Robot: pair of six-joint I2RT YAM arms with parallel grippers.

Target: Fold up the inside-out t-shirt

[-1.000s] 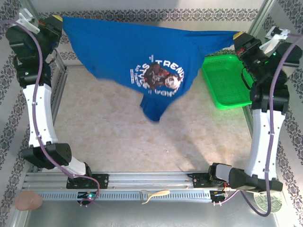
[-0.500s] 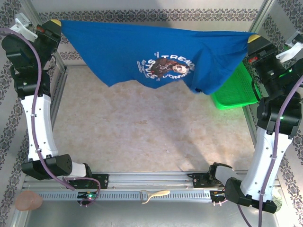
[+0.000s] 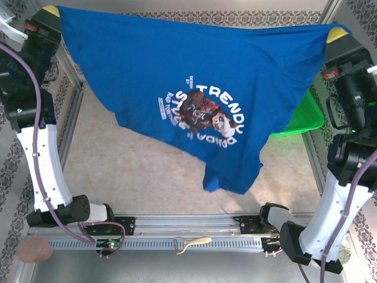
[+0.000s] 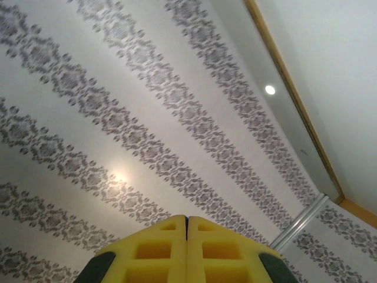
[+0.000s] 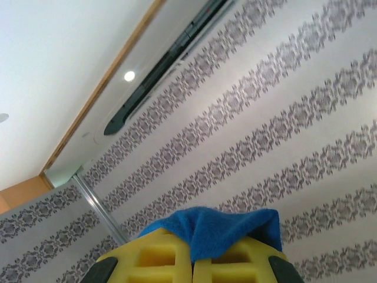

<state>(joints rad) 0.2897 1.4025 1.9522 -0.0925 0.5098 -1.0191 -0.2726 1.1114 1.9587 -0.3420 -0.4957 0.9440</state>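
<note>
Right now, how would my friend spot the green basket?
Find the big blue t-shirt hanging above the table. Its right edge covers part of the basket, beside the right arm. The basket is bright green, unlike the blue shirt and black-and-white arm.

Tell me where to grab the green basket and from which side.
Probably the exposed near-right rim of the green basket, coming down from the right: the hanging t-shirt hides its other edges, and the thin raised rim suits a two-finger pinch.

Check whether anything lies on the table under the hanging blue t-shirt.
Nothing visible lies on the beige tabletop below the royal blue cloth t-shirt. A green plastic mesh basket sits at the right edge, partly hidden behind the shirt.
</note>
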